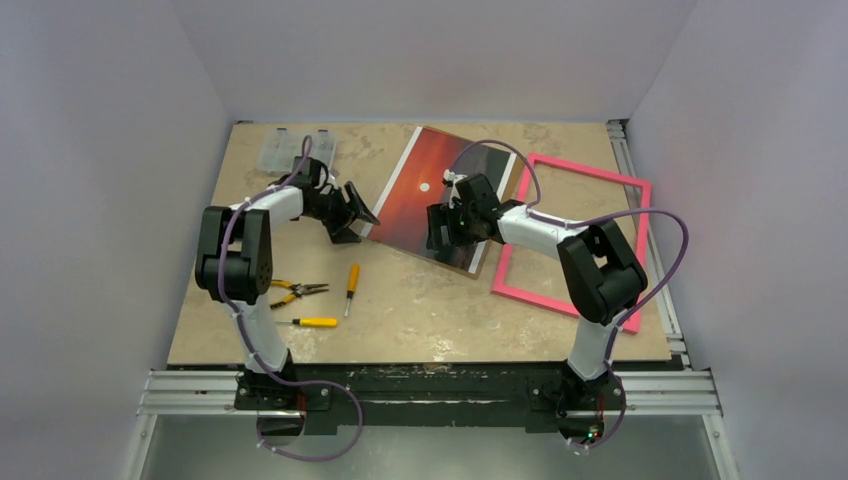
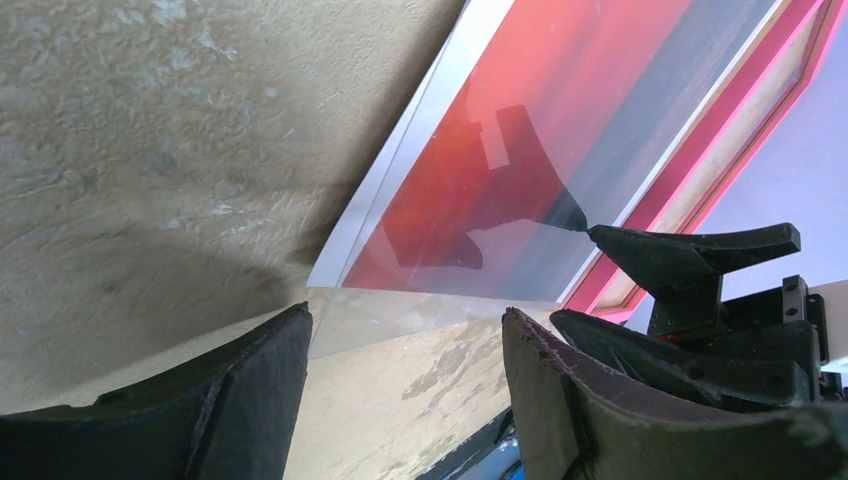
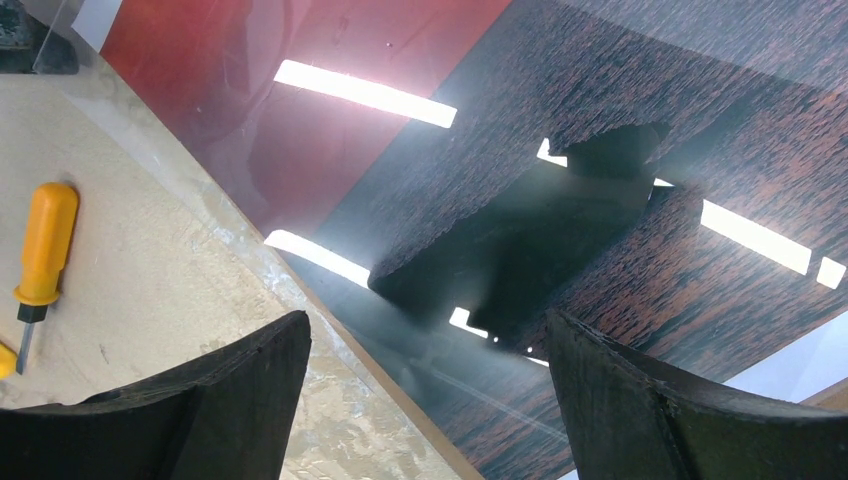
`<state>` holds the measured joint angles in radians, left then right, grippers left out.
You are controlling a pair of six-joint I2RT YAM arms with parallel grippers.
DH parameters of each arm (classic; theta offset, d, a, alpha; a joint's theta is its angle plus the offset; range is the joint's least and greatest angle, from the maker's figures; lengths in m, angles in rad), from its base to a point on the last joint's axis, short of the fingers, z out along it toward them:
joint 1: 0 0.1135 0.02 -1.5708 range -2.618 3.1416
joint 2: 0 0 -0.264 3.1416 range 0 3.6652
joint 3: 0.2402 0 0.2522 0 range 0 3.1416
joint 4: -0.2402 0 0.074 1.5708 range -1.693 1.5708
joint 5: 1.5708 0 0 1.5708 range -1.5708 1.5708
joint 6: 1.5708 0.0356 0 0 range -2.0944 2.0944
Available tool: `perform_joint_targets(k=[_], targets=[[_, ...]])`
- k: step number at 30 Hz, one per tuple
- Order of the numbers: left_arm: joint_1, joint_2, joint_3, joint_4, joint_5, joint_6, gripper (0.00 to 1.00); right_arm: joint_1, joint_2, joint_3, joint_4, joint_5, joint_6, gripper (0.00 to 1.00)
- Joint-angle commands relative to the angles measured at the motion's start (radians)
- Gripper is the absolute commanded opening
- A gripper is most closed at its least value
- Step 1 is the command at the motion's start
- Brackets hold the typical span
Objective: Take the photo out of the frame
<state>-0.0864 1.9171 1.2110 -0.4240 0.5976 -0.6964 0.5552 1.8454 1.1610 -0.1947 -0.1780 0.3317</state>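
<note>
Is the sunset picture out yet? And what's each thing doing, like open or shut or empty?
frame, empty, lying flat.
photo, out, face up beside the frame.
left gripper, open, gripping nothing.
right gripper, open, above the photo.

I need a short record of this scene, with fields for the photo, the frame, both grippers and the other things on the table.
photo: flat on the table, picture side up, outside the frame
frame: empty, flat, to the photo's right
left gripper: open, at the photo's left edge
right gripper: open, above the photo's dark part
other things: pliers, two yellow screwdrivers, clear box
</note>
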Motion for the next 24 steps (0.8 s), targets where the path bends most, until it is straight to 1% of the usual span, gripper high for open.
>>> perform_joint_targets(k=[1,5,9,11,14,18,24], targets=[[-0.004,-0.07,-0.013,0.026,0.025,-0.011,0.67,-0.001,0.027,0.014,-0.01,-0.011,-0.005,0.86],[-0.004,-0.08,-0.018,0.051,0.04,-0.025,0.64,-0.001,0.035,0.012,-0.008,-0.009,-0.003,0.85],[-0.004,-0.087,-0.033,0.084,0.059,-0.043,0.56,-0.001,0.037,0.011,-0.016,0.027,-0.006,0.85],[-0.004,-0.091,-0.04,0.095,0.065,-0.049,0.49,-0.001,0.033,0.011,-0.014,0.034,-0.009,0.85],[-0.004,-0.095,-0.042,0.104,0.074,-0.058,0.35,0.0,0.028,0.013,-0.019,0.053,-0.012,0.86],[-0.004,-0.095,-0.041,0.106,0.078,-0.06,0.21,-0.001,0.013,0.013,-0.017,0.071,-0.016,0.87],[-0.004,-0.088,-0.032,0.102,0.085,-0.061,0.07,0.003,-0.01,0.025,-0.034,0.101,-0.033,0.87]])
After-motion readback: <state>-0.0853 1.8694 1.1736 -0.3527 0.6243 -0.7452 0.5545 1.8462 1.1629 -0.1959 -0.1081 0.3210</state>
